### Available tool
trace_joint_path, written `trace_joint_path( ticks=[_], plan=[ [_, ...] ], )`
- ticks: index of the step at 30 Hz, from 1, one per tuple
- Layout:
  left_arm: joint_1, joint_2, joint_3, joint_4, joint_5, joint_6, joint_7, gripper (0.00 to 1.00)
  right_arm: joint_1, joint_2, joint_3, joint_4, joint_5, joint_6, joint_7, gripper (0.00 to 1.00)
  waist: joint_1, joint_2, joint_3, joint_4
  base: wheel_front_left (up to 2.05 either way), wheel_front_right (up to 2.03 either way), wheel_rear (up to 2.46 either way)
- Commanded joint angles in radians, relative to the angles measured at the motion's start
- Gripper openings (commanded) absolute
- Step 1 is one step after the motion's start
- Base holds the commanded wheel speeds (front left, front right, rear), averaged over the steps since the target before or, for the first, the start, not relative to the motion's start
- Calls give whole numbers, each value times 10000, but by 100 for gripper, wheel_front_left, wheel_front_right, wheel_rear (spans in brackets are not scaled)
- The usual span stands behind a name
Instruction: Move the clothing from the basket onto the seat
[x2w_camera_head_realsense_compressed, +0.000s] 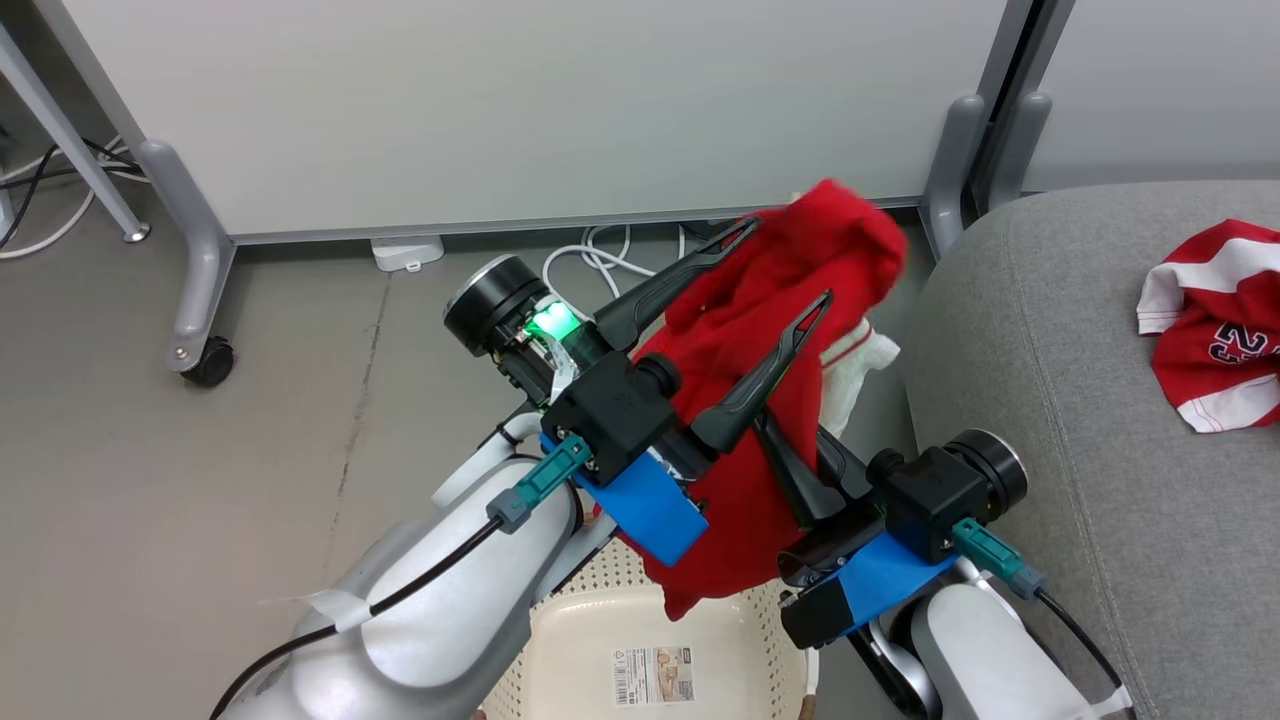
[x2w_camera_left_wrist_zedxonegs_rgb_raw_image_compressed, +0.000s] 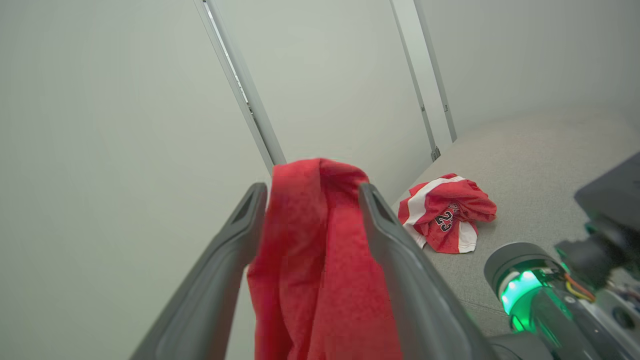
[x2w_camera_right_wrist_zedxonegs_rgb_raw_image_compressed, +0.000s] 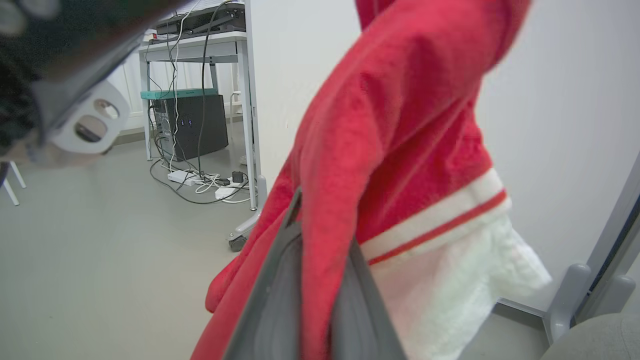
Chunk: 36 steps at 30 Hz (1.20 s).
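Seen from the robot's head, the pale left arm rises from the lower left. The left gripper (x2w_camera_head_realsense_compressed: 789, 258) points up and to the right with its two dark fingers spread wide. They clamp nothing. Red cloth runs loosely between them, as the left wrist view (x2w_camera_left_wrist_zedxonegs_rgb_raw_image_compressed: 312, 187) confirms, so this hand seems to act only as a prop that spreads the fabric.

At the bottom centre sits the basket (x2w_camera_head_realsense_compressed: 575, 625). The part of it in view is bare apart from a label, which suggests little or nothing is left to take out.

Above it hang the shorts (x2w_camera_head_realsense_compressed: 845, 245), well clear of the basket. Their white-striped waistband trails toward the seat, and one red end dangles just over the basket.

Right of centre, the right gripper (x2w_camera_head_realsense_compressed: 790, 470) points up and to the left. Its fingers are pinched together on the shorts (x2w_camera_right_wrist_zedxonegs_rgb_raw_image_compressed: 380, 125), so this hand probably carries the weight.

On the far right is the grey seat (x2w_camera_head_realsense_compressed: 1050, 400), near the gripper. The jersey (x2w_camera_head_realsense_compressed: 1215, 330) lies crumpled on it, already delivered. The shorts appear to be midway through the same trip.
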Motion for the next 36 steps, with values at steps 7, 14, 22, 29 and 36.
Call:
trace_joint_path(
  ticks=[7, 14, 22, 29, 36],
  plan=[
    [40, 22, 126, -15, 170, -6, -26, 100, 48, 16, -154, -87, 80, 1, -34, 0, 0, 0, 114, -52, 0, 0, 0],
    [104, -2, 217, -71, 300, 4, -26, 100, 83, 10, -361, -198, 23, 1, -34, 0, 0, 0, 328, -371, 0, 0, 0],
    [37, -24, 23, -82, 391, -1, -26, 100, 124, 8, -890, -406, -102, 1, -34, 0, 0, 0, 748, -1181, 0, 0, 0],
    [-146, -9, -233, -42, 364, -3, -26, 100, 241, 8, -1540, -638, -158, 1, -34, 0, 0, 0, 1167, -2007, 0, 0, 0],
    [-337, 80, -532, 16, 289, -4, -26, 100, 392, 5, -2205, -921, -163, 1, -34, 0, 0, 0, 1535, -2766, 0, 0, 0]
  ],
)
